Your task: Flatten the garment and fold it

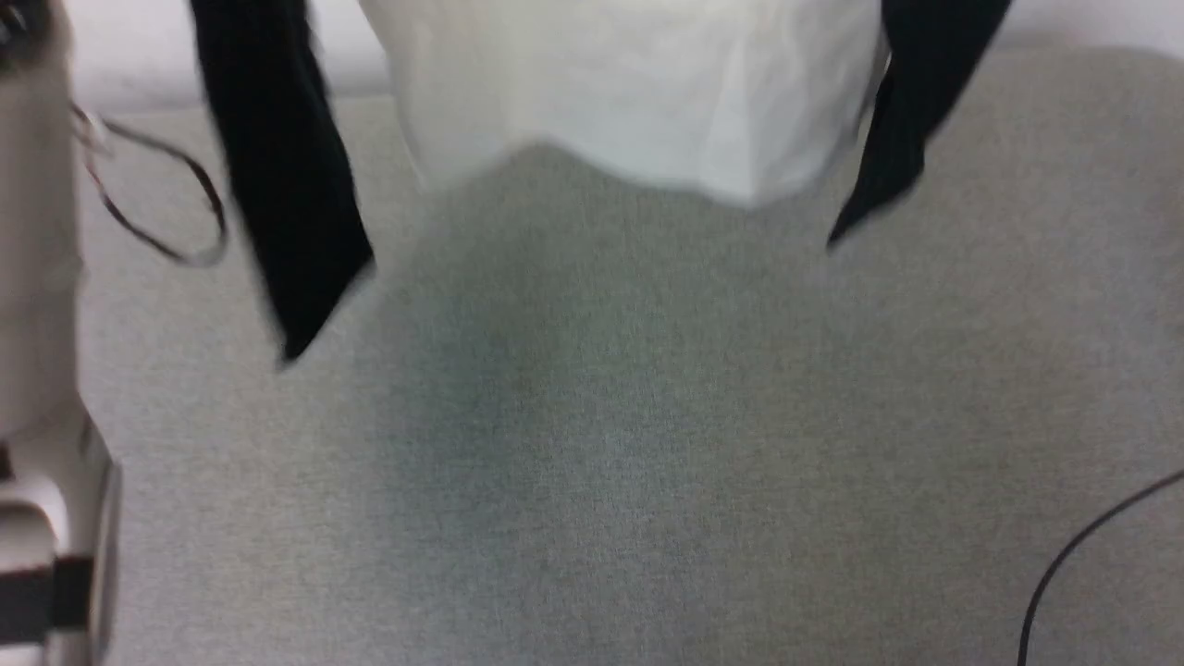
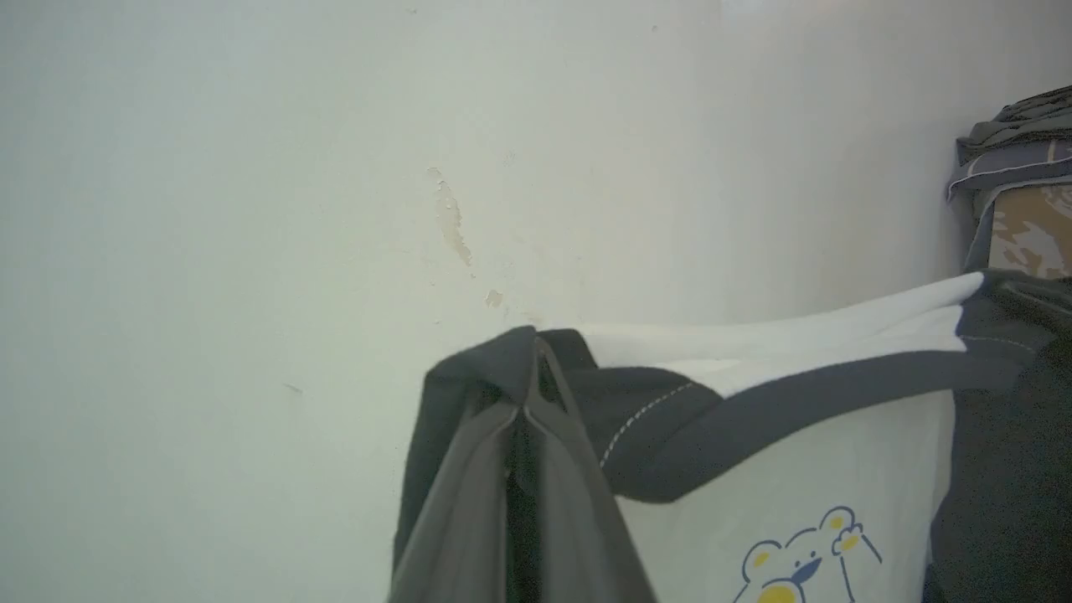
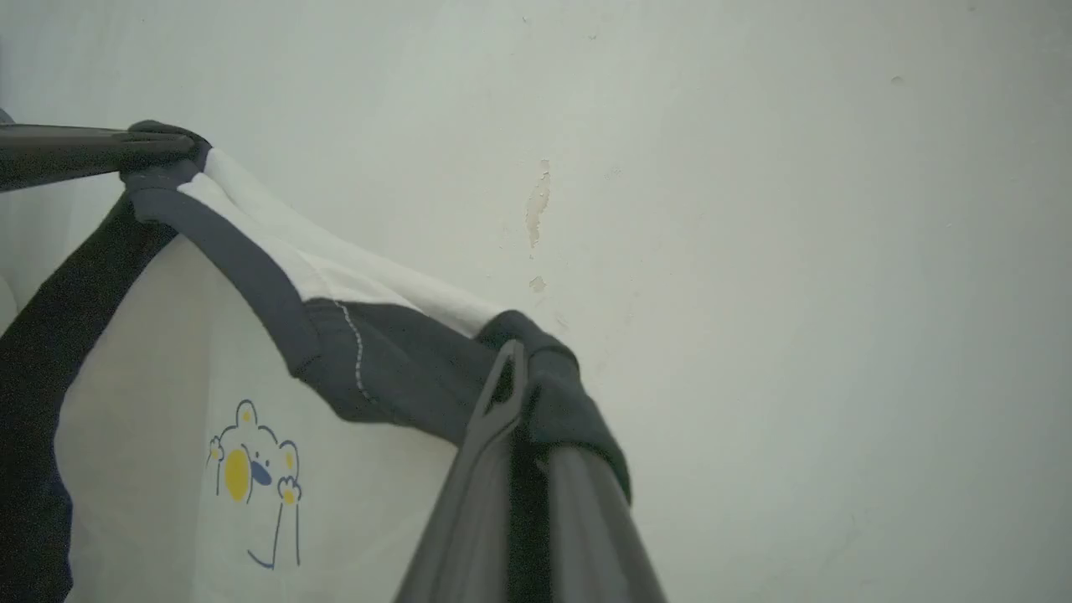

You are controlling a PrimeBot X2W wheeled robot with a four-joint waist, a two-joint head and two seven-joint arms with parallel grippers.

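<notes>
The garment (image 1: 629, 92) hangs in the air over a grey surface (image 1: 647, 444), its white hem wavy and a black sleeve (image 1: 277, 185) dangling at each side. In the left wrist view my left gripper (image 2: 528, 360) is shut on the dark shoulder cloth of the garment (image 2: 796, 469), beside the black-trimmed neckline and a small bear print. My right gripper (image 3: 519, 368) is shut on the other shoulder of the garment (image 3: 167, 352). The neckline stretches between the two grips. The left gripper's fingers (image 3: 84, 151) show at the right wrist view's upper left.
My pale left forearm (image 1: 37, 277) stands at the head view's left edge with a looped cable (image 1: 157, 203) beside it. A black cable (image 1: 1082, 546) crosses the lower right corner. A white wall (image 2: 251, 209) with a chipped patch lies behind. Folded fabric (image 2: 1022, 167) is piled at the right.
</notes>
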